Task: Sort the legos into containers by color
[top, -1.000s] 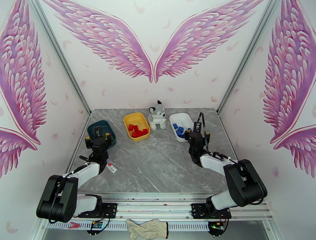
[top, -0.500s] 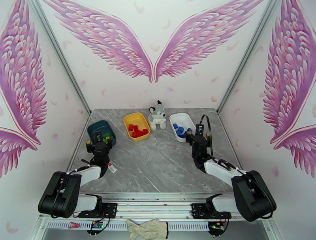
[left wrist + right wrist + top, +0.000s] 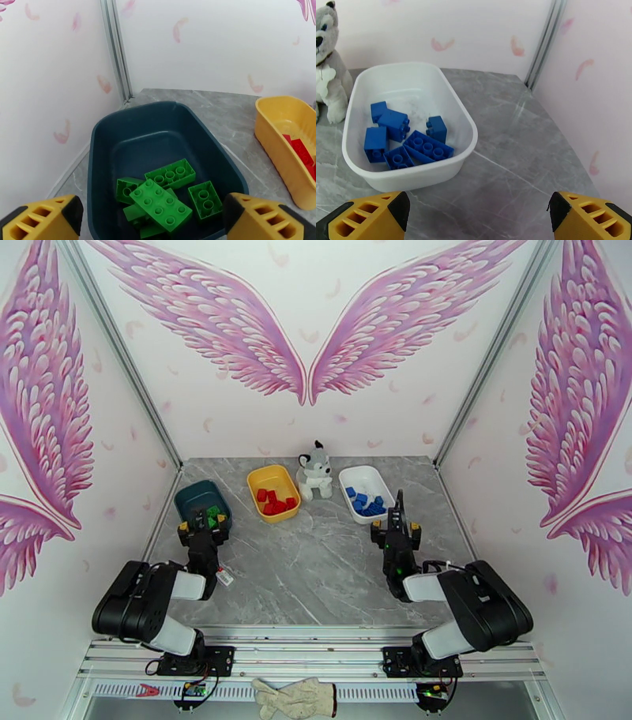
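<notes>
L claw (image 3: 155, 219) at teal tub (image 3: 158, 136) w/ green legos (image 3: 160, 203), R claw (image 3: 478, 217) near white tub (image 3: 414, 81) w/ blue legos (image 3: 397, 124), both wide & empty.

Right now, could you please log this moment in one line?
left gripper: open; right gripper: open; green legos: teal tub; red legos: yellow tub; blue legos: white tub

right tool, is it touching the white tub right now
Apart. The right wrist view shows a strip of bare table between the open right tool and the near rim of the white tub.
</notes>
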Motion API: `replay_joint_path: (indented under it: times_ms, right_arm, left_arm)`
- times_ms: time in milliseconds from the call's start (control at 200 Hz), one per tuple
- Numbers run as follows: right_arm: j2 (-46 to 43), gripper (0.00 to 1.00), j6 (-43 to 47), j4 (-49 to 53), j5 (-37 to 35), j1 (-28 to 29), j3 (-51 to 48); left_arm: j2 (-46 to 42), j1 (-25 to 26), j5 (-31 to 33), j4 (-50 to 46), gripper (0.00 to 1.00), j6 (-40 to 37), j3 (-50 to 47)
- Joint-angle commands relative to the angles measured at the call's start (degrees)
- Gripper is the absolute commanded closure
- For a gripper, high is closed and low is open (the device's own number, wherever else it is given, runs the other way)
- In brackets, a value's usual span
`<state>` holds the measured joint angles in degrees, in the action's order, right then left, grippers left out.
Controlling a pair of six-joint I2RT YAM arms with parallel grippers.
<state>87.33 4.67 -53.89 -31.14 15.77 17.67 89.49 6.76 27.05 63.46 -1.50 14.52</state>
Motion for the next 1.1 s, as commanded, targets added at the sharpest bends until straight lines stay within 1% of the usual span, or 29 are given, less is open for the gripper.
replay_joint_path:
  times_ms: [0, 35, 55, 80, 100, 125, 145, 175, 190, 245, 290, 315, 350, 385, 530, 575, 825, 860, 900, 945, 1095]
  right_arm:
    - [-1.0, 0.01, -0.6, -4.0, 8.1, -2.8, 0.6]
    - [-0.9, 0.0, -1.2, -4.3, 11.4, -4.0, 0.2]
    - [-0.7, 0.01, -1.9, -4.0, 14.9, -5.1, -0.1]
    - [1.2, 0.01, -2.2, -5.5, 17.9, -6.4, -0.3]
    - [3.5, 0.01, -1.5, -9.5, 17.3, -6.5, -0.4]
    - [4.6, 0.01, -0.9, -11.6, 16.5, -6.1, -0.2]
    - [3.5, 0.01, -0.9, -9.5, 16.8, -5.9, 0.4]
    - [1.2, 0.01, -2.1, -1.1, 18.0, -6.2, 2.3]
    - [0.9, 0.01, -2.6, 1.3, 19.1, -6.7, 3.1]
    - [2.7, 0.0, -3.5, -0.3, 20.5, -8.3, 4.0]
    - [1.3, 0.01, -4.9, 4.0, 22.4, -9.6, 4.8]
    - [1.4, 0.01, -4.9, 4.0, 22.5, -9.9, 4.6]
    - [2.1, 0.01, -4.7, 1.5, 22.4, -9.9, 4.2]
    - [1.6, 0.01, -4.8, 3.1, 22.5, -9.9, 4.6]
    - [1.5, 0.01, -4.7, 2.8, 22.2, -9.8, 4.3]
    - [1.8, 0.01, -4.9, 1.7, 20.1, -9.5, 4.0]
    - [1.5, 0.01, -4.8, 2.2, 20.1, -9.4, 4.1]
    - [1.6, 0.01, -4.6, 2.4, 21.1, -9.5, 4.3]
    - [1.7, 0.01, -3.2, 3.8, 26.4, -9.6, 5.2]
    - [1.7, 0.01, -3.3, 5.0, 28.8, -10.6, 5.5]
    - [1.5, 0.01, -3.4, 4.8, 29.3, -10.8, 5.3]
  left_arm:
    - [-0.5, -0.3, -2.1, 1.5, 0.01, -0.6, 1.1]
    - [-0.3, -0.3, -2.3, 0.6, 0.01, -0.7, 1.9]
    - [-0.6, -0.3, -2.5, -0.4, 0.01, -0.7, 2.2]
    - [-0.8, -0.3, -2.7, -1.7, 0.01, -0.6, 2.7]
    - [-0.8, -0.5, -3.0, -2.5, 0.01, -0.6, 3.0]
    - [-0.9, -0.6, -3.3, -2.7, 0.01, -0.5, 3.1]
    - [-0.7, -0.7, -3.3, -2.6, 0.01, -0.4, 3.2]
    - [-0.7, -0.9, -3.3, -3.1, 0.01, -0.3, 3.5]
    - [-0.8, -0.9, -3.5, -3.5, 0.01, -0.2, 3.6]
    - [-0.9, -1.3, -3.7, -5.0, 0.01, 0.3, 4.3]
    - [-1.0, -2.3, -4.1, -7.4, 0.01, 1.4, 5.5]
    - [-1.3, -3.2, -5.4, -9.2, 0.01, 2.2, 6.1]
    - [-1.5, -4.7, -7.6, -10.5, 0.01, 3.4, 6.3]
    - [-1.6, -5.3, -8.7, -10.3, 0.01, 3.9, 6.3]
    - [-1.6, -5.3, -8.6, -10.4, 0.01, 3.8, 6.3]
    - [-1.6, -5.4, -8.6, -10.4, 0.01, 3.9, 6.3]
    - [-1.6, -5.2, -8.3, -10.3, 0.01, 3.6, 6.3]
    - [-1.6, -5.2, -8.3, -10.3, 0.01, 3.7, 6.2]
    - [-1.6, -5.1, -8.3, -10.2, 0.01, 3.7, 6.2]
    - [-1.5, -5.2, -8.3, -10.3, 0.01, 3.7, 6.2]
    - [-1.5, -5.2, -8.2, -10.4, 0.01, 3.6, 6.3]
